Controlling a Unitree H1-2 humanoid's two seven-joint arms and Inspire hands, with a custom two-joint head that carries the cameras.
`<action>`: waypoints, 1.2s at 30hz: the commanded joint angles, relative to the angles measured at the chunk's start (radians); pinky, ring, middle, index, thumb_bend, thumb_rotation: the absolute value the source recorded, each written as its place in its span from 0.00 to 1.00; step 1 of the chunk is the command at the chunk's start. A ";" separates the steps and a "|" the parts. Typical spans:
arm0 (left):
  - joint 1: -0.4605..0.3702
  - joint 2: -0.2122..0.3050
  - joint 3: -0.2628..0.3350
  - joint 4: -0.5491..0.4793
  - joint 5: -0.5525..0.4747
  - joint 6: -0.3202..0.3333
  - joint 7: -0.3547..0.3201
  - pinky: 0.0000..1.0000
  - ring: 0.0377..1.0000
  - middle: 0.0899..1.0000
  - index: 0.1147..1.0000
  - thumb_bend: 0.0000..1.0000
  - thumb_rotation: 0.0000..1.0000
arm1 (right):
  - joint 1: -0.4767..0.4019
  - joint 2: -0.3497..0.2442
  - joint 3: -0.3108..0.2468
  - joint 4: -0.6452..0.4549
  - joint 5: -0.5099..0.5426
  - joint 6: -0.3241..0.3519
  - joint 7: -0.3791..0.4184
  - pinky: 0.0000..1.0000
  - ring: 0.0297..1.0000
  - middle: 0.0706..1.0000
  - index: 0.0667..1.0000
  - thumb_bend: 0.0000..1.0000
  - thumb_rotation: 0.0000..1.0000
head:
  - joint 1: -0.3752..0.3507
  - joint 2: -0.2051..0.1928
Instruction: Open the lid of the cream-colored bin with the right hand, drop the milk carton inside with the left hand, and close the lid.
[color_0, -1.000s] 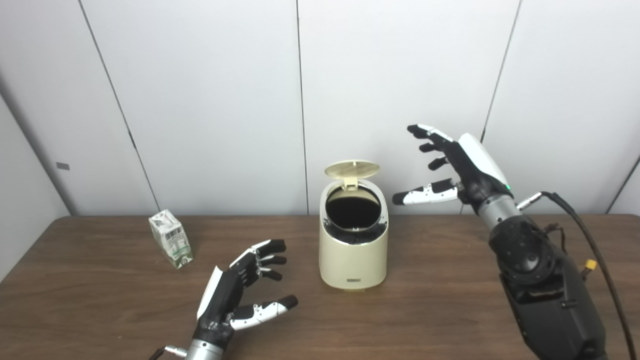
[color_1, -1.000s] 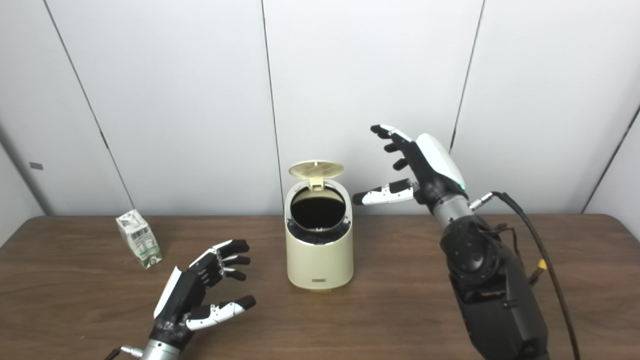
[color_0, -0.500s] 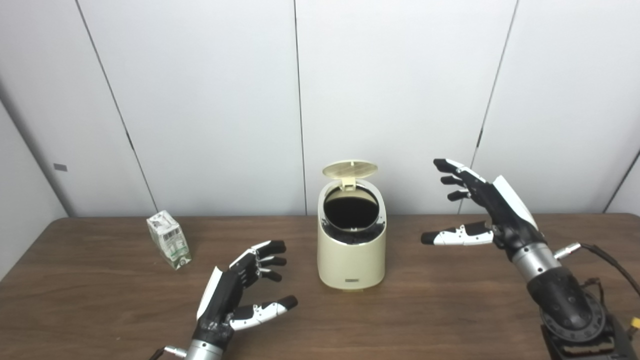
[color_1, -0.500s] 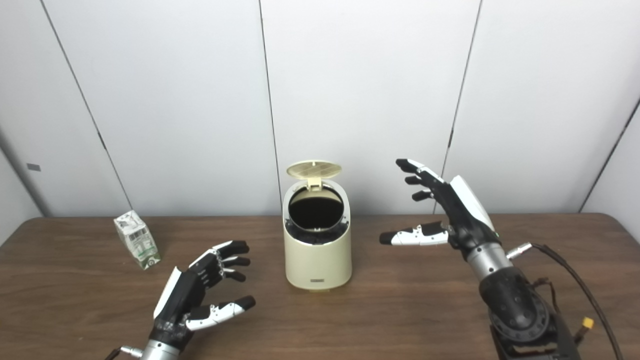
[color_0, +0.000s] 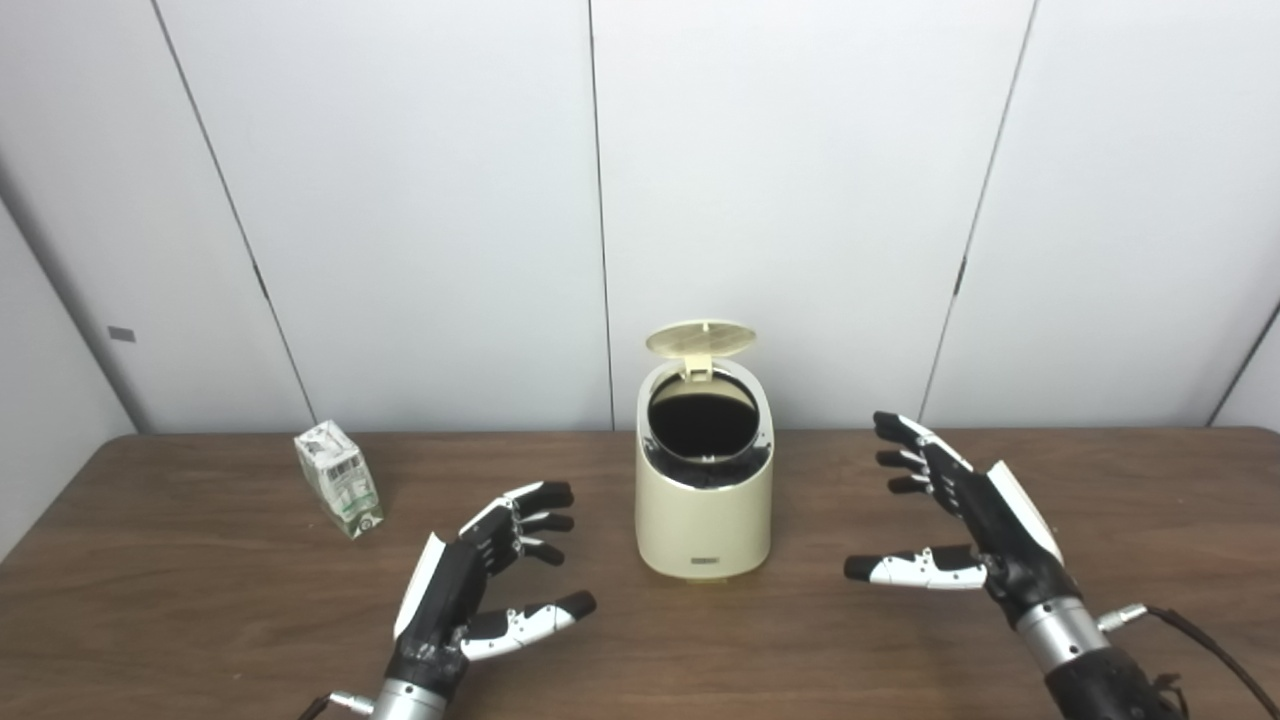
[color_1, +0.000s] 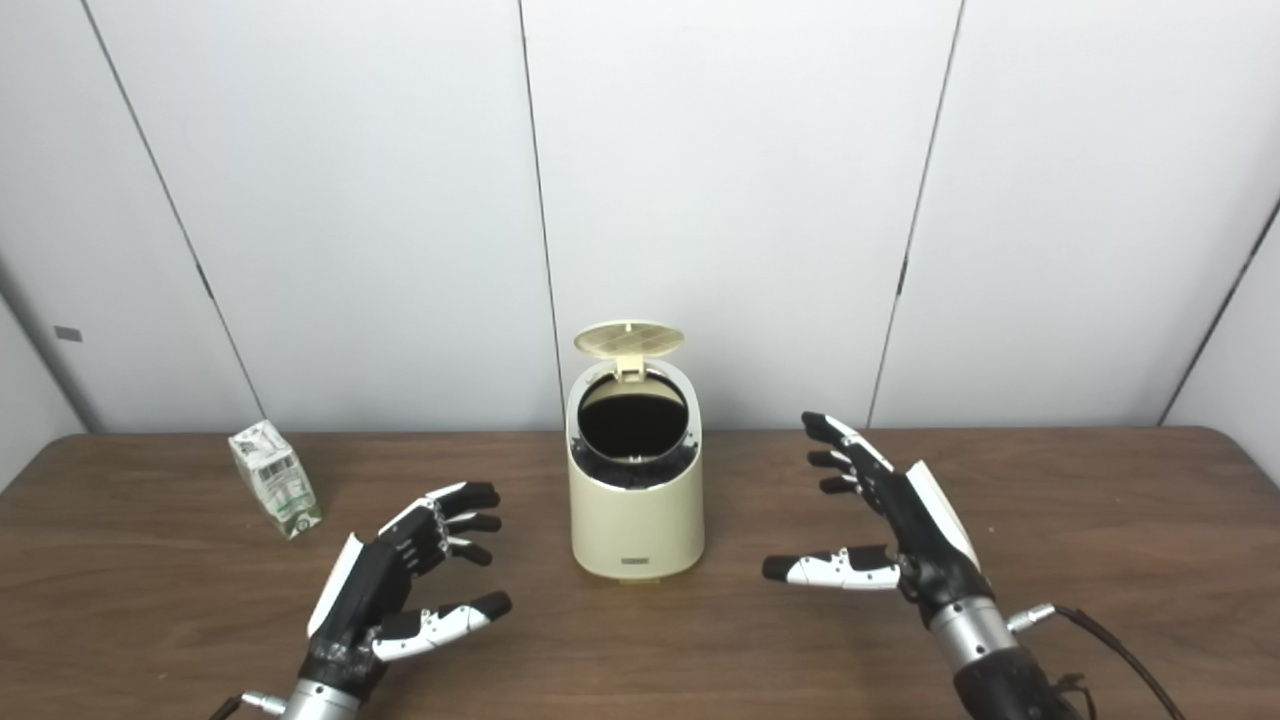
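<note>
The cream-colored bin (color_0: 705, 510) stands in the middle of the table with its lid (color_0: 700, 338) flipped up and its dark inside showing. The milk carton (color_0: 339, 478), white with green print, stands tilted on the table at the far left. My left hand (color_0: 490, 575) is open and empty, low over the table between the carton and the bin. My right hand (color_0: 965, 525) is open and empty, low over the table to the right of the bin, apart from it.
The brown wooden table (color_0: 200, 620) runs across the whole view. White wall panels (color_0: 400, 200) stand right behind its far edge. A cable (color_1: 1110, 640) trails from my right wrist at the lower right.
My right hand has come down from beside the raised lid to low over the table, right of the bin. The left hand, the carton and the bin have not moved.
</note>
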 joint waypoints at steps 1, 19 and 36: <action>-0.011 -0.012 -0.010 -0.019 0.015 -0.033 0.013 0.61 0.73 0.77 0.78 0.73 0.11 | -0.011 -0.018 -0.020 -0.024 0.027 -0.039 -0.018 0.75 0.84 0.90 0.91 0.87 0.21 | 0.059 -0.023; -0.054 0.069 0.125 -0.155 0.135 -0.031 0.136 0.59 0.68 0.72 0.72 0.69 0.10 | 0.030 -0.047 -0.023 -0.074 0.014 -0.023 -0.014 0.50 0.73 0.85 0.85 0.93 0.34 | 0.239 -0.112; -0.144 0.352 0.271 -0.235 0.145 0.164 0.140 0.67 0.75 0.75 0.72 0.75 0.00 | 0.001 -0.061 -0.020 -0.051 0.013 -0.016 -0.006 0.40 0.66 0.80 0.81 0.99 0.42 | 0.270 -0.118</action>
